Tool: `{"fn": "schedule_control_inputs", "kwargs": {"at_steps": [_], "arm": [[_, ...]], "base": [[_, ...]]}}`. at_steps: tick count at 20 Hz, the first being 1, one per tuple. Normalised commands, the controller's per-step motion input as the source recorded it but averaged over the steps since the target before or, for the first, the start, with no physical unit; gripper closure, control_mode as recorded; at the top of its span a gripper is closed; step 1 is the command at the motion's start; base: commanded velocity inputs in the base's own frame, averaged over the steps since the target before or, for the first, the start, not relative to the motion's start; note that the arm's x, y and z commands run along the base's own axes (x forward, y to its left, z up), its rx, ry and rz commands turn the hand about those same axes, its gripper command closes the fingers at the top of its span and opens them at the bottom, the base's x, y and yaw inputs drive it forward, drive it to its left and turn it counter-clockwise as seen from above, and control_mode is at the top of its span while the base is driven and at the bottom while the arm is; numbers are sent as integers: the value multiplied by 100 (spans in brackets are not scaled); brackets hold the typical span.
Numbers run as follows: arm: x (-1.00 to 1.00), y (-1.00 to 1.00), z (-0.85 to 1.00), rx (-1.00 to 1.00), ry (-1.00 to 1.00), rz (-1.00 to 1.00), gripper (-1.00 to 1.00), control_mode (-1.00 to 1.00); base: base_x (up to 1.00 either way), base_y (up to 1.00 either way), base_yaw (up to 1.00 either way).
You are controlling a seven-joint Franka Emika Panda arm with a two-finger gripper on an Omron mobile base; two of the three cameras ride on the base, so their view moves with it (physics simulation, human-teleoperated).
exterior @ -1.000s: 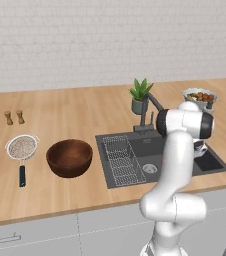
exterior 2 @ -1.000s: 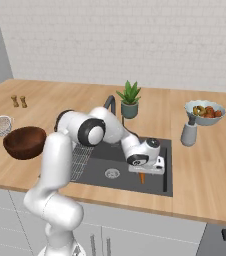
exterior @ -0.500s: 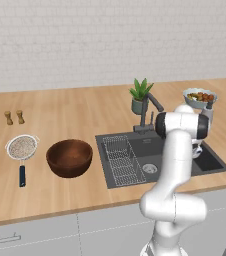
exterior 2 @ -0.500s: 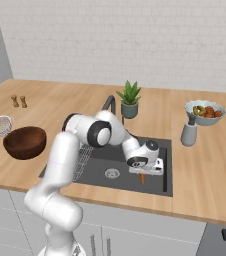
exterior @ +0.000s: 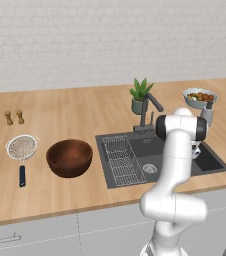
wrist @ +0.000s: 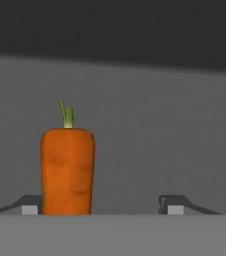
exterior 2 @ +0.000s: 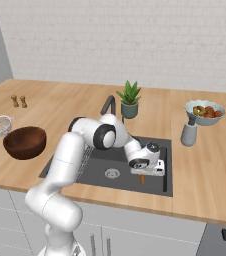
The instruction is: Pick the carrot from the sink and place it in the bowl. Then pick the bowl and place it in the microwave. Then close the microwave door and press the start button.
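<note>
Stage: 1st step, carrot pick; nothing is lifted yet, judged from how things lie.
Gripper (exterior 2: 144, 176): lowered into the sink's right half, pointed down at the floor. In hand view the fingertips (wrist: 177, 204) are seen spread, w/ clear gap on the right side. Not clamped on anything yet.
Carrot (wrist: 67, 170): lies on the sink floor, seen between the tips but hard against the left one; touching or just beside, can't be told. Green stub is pointed away from the hand. In right base view an orange bit (exterior 2: 142, 178) is seen just under the hand.
Why off-centre: approach probably set slightly to one side; closing should drag the carrot toward the middle. Risk judged: it may roll or pivot out, being short and tapered.
Sink (exterior 2: 97, 175): dark basin; rack (exterior: 122, 161) is kept in the left half, so the right half is left free for the arm.
Bowl (exterior: 69, 157): on the counter left of the sink, upright, near enough for a short carry. Nothing seen in it.
Strainer (exterior: 21, 148): beside the bowl, further left, apart from it; not part of the job.
Next need: jaws closed squarely on the carrot, then a straight lift clear of the sink wall.
</note>
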Motion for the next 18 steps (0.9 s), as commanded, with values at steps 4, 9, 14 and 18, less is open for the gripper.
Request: {"fn": "schedule_control_inputs", "kwargs": {"at_steps": [4, 9, 14, 18], "arm": [[16, 1, -40, 0, 0, 0, 100, -100], [5, 0, -42, 0, -3, 0, 100, -100], [-1, 0, -14, 2, -5, 0, 100, -100], [-31, 12, 18, -1, -1, 4, 100, -100]], "base": [[0, 0, 0], [0, 0, 0], [0, 0, 0], [0, 0, 0]]}}
